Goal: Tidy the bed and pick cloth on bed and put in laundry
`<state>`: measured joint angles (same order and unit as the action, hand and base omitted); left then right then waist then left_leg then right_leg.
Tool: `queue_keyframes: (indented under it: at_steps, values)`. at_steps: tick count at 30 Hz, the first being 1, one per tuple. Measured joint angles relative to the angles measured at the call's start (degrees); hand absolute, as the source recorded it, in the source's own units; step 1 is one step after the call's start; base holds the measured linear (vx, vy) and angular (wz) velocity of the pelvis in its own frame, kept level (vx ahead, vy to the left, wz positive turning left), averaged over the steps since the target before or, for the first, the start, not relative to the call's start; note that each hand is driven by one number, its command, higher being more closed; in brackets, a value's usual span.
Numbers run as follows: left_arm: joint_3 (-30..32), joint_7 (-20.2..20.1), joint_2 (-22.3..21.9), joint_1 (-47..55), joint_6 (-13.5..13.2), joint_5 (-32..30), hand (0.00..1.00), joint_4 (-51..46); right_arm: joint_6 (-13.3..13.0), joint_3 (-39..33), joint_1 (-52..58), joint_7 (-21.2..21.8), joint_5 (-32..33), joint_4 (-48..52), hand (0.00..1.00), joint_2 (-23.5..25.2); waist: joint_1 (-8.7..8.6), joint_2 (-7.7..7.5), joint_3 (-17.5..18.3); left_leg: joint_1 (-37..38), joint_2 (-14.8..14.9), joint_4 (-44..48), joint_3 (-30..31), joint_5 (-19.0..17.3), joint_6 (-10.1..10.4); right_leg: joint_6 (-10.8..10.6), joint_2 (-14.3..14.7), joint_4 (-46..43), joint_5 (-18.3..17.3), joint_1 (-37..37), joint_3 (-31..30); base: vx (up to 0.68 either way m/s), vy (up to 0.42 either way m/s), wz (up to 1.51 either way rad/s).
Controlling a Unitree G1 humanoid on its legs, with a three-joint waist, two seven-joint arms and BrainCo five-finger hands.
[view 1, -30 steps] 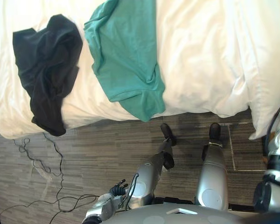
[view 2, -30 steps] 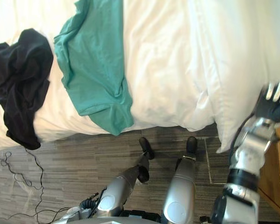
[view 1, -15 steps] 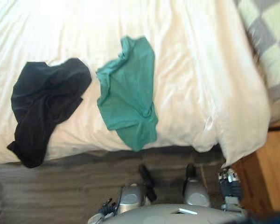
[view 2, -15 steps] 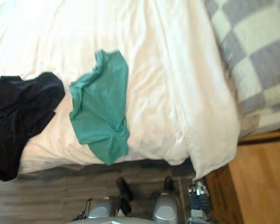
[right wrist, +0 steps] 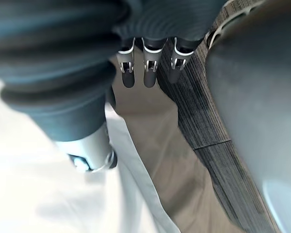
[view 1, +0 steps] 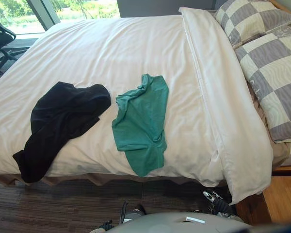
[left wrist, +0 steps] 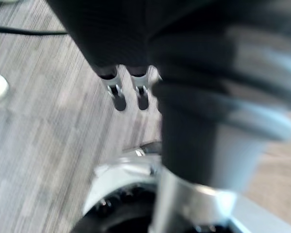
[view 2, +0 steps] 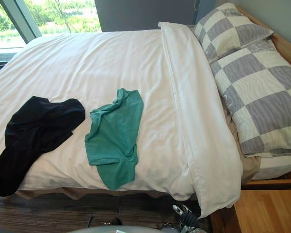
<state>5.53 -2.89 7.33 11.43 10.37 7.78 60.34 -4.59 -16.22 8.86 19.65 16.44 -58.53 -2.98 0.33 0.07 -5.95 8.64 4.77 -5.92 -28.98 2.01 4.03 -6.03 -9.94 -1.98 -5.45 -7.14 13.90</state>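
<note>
Left eye view: one bed (view 1: 136, 48) under a white duvet carries two loose garments. One black garment (view 1: 63, 121) lies crumpled toward the robot's left, its lower end draped over the near edge. One teal T-shirt (view 1: 140, 121) lies just beside it, spread fairly flat, with a narrow strip of duvet between them and its hem also hanging over the near edge. Two grey-and-cream checked pillows (view 1: 276, 82) lie at the head of the bed, on the right. The right robot hand (view 1: 215, 202) hangs low by the bed's near right corner.

Right eye view: the same count, two garments and two pillows, both garments on the bed.

Left wrist view: the left robot hand (left wrist: 119, 97) points down at the grey floor (left wrist: 34, 145), fingers straight, released and empty.

Right wrist view: the right hand's fingers (right wrist: 149, 75) hang straight, released and empty, beside the duvet's hanging edge.
</note>
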Motion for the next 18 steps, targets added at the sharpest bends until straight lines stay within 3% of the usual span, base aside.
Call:
queue_keyframes:
  at_steps: [2, 3, 4, 7, 10, 12, 13, 14, 15, 16, 17, 18]
  values:
    - [0.07, 0.78, 0.43, -0.06, -0.48, 0.62, 0.0, -0.01, 0.54, 0.98, -0.52, 0.43, -1.79, -0.38, 0.0, -0.08, 0.27, -0.91, -0.42, -0.53, 0.52, 4.51, -0.27, -2.49, -0.37, -0.12, -0.56, -0.06, 0.08, -0.76, -0.89, 0.03, 0.029, -0.19]
    - [0.18, 0.82, 0.85, -0.24, -0.99, 2.88, 0.0, -0.22, 0.77, 1.44, -0.73, 0.42, -3.51, -0.61, 0.0, -0.36, 0.4, -1.64, -1.08, -3.53, 2.28, 13.6, 1.23, -6.24, -0.65, -0.37, -1.02, -0.03, 0.26, -1.52, -0.98, 0.01, 0.003, -0.18]
    - [0.16, 0.6, 0.91, 0.1, -1.53, 4.44, 0.0, -0.6, 1.03, 2.15, -0.62, -0.05, -4.56, -1.18, 0.0, -1.19, 0.47, -1.48, -1.13, -5.94, 4.22, 20.98, 3.04, -8.44, -0.85, -0.53, -1.59, -0.18, 0.37, -2.04, -1.23, 0.0, 0.04, -0.22]
    - [0.81, 0.27, 0.96, 0.5, -2.95, 4.97, 0.0, -0.53, 1.85, 2.21, -0.4, -1.53, -6.48, -1.63, 0.0, -2.69, 0.35, -1.62, -1.38, -7.99, 5.38, 29.0, 6.47, -11.55, -0.18, -0.75, -3.44, -1.4, 0.16, -1.61, -3.08, -0.04, 0.161, -0.38]
    - [1.27, -0.32, 0.53, 2.46, -5.38, 5.84, 0.0, -0.45, 1.78, 2.17, -0.48, -2.57, -8.93, -1.75, 0.0, -5.78, -1.09, -0.96, -1.39, -7.52, 13.01, 32.85, 16.57, -14.26, -0.34, -2.93, -4.86, -4.33, -1.0, 0.55, -6.87, -0.02, 0.264, -0.4]
    - [1.04, -0.27, 0.36, 2.55, -5.56, 6.17, 0.0, -0.43, 2.0, 2.75, -0.88, -3.74, -8.9, -1.95, 0.0, -6.66, -1.03, -0.35, -1.11, -7.13, 13.88, 29.57, 21.13, -12.9, 1.9, -5.18, -5.83, -5.35, -0.19, 3.13, -8.21, -0.03, 0.529, -0.26]
    - [-0.15, 0.59, 0.56, 1.9, -4.31, 6.19, 0.0, -0.29, 3.13, 3.66, -2.36, -4.95, -8.91, -1.93, 0.0, -6.5, -1.03, -0.19, -1.21, -5.36, 12.67, 25.18, 20.97, -15.37, 8.82, -7.81, -7.25, -4.88, 2.23, 5.19, -10.12, -0.02, 0.579, -0.41]
    - [-1.3, 0.28, 1.5, 1.0, -3.55, 6.18, 0.0, 0.27, 4.29, 3.63, -3.6, -6.39, -8.5, -2.63, 0.0, -5.14, -0.5, -1.48, -1.9, -4.84, 11.34, 25.02, 18.8, -16.38, 10.01, -7.9, -9.13, -3.93, 5.5, 5.28, -11.0, -0.03, 0.559, -0.55]
    - [-2.63, -0.87, 2.31, 0.99, -3.35, 6.17, 0.0, -0.36, 5.13, 4.34, -4.5, -7.71, -8.38, -3.0, 0.0, -4.02, 0.01, -1.81, -2.25, -4.87, 10.92, 25.22, 17.37, -16.32, 9.63, -6.4, -9.44, -2.91, 9.99, 5.76, -10.57, -0.11, 0.42, -0.73]
    - [-3.78, -0.42, 2.4, 0.75, -2.01, 6.3, 0.0, -0.38, 5.73, 5.65, -5.77, -9.87, -8.43, -3.14, 0.0, -4.25, 0.57, -0.41, -2.11, -4.22, 11.44, 23.94, 13.97, -16.09, 7.99, -2.09, -8.63, -0.03, 18.94, 7.09, -8.08, -0.17, 0.485, -1.04]
    - [-3.87, 0.24, 2.45, 0.7, -1.68, 6.77, 0.0, -0.42, 6.29, 7.76, -6.85, -9.34, -9.38, -3.28, 0.0, -4.97, 1.07, -0.57, -2.12, -2.14, 11.1, 20.41, 10.52, -14.59, 6.16, 0.94, -8.69, -2.1, 18.41, 8.89, -0.27, -0.16, 0.474, -1.03]
    - [-3.89, 0.46, 2.55, 0.86, -1.49, 7.18, 0.0, -0.41, 5.93, 8.46, -7.17, -8.51, -10.28, -3.21, 0.0, -4.96, 1.33, -0.61, -2.07, -1.41, 10.83, 18.67, 9.28, -13.62, 5.68, 1.46, -8.41, -4.05, 17.13, 9.51, 3.5, -0.1, 0.388, -0.87]
